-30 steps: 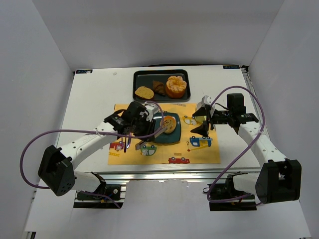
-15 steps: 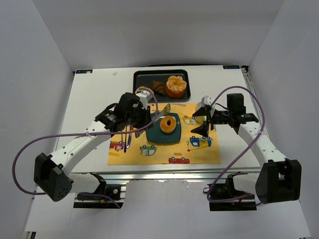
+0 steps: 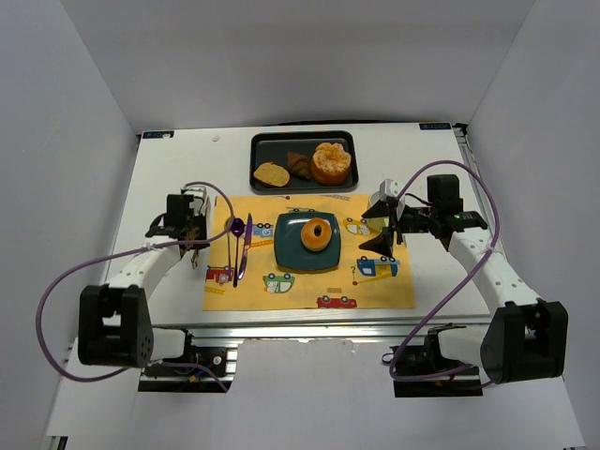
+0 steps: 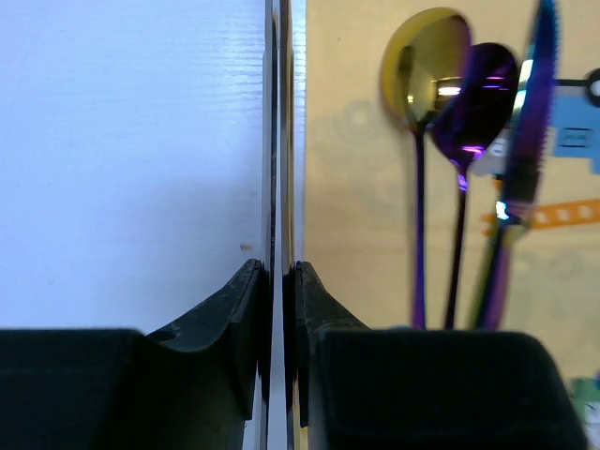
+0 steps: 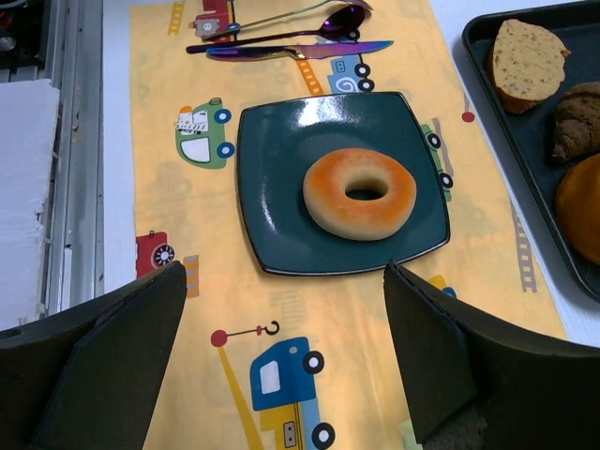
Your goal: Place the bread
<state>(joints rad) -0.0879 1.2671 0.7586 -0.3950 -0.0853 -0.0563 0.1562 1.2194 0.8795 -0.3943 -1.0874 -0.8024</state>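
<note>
The bread (image 3: 317, 232) is a small golden-brown ring and lies flat in the middle of a dark teal square plate (image 3: 290, 250) on the yellow placemat; nothing touches it. In the right wrist view the bread (image 5: 360, 192) sits centred on the plate (image 5: 278, 161), just beyond my right gripper (image 5: 284, 281). That right gripper (image 3: 373, 232) hovers open and empty to the right of the plate. My left gripper (image 3: 192, 225) is far left at the mat's edge, well away from the bread. In its own view the left gripper (image 4: 281, 274) is shut on the tongs.
A black tray (image 3: 259, 142) behind the mat holds a toast slice (image 3: 272, 173), a dark croissant (image 3: 299, 165) and a large orange pastry (image 3: 331, 162). A gold spoon (image 4: 427, 56), a purple spoon (image 4: 478, 94) and a knife (image 4: 523, 150) lie left of the plate. The placemat (image 3: 375, 291) reaches near the table's front edge.
My left arm has drawn back from the plate to the mat's left edge, and its gripper still holds the tongs. The bread stays on the plate. The right arm has not moved.
</note>
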